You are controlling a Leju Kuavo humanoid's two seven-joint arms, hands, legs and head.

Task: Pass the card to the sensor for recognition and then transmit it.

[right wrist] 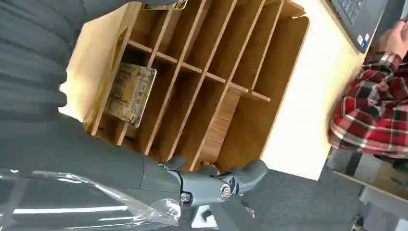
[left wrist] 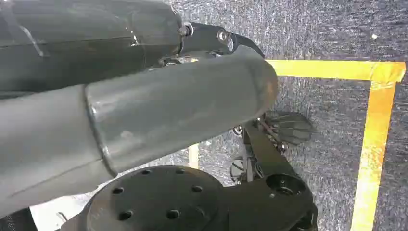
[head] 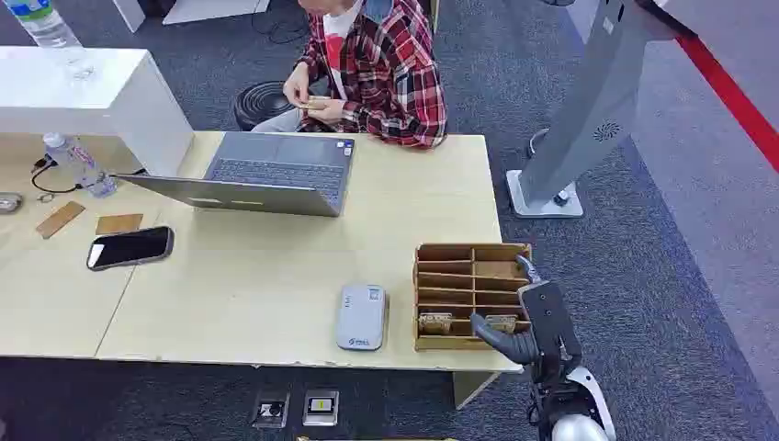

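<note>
My right hand [head: 524,333] is raised at the near right corner of the counter [head: 276,294], poised over the near edge of the wooden organizer [head: 471,295]. Its thumb juts out toward the box, and its fingers [right wrist: 231,182] are parted and grasp nothing, none of them touching a card. My left hand [left wrist: 144,110] hangs low over the dark carpet; I cannot tell how its fingers lie.

Two cards lie in the organizer's nearest row, side by side in separate compartments: one card [head: 434,322] to the left, the other card [head: 501,322] just ahead of my right hand. One grey sensor [head: 360,317] lies flat on the counter just left of the organizer. Farther back are one laptop [head: 266,175], one black phone [head: 130,247] and one person in a plaid shirt [head: 386,69].
</note>
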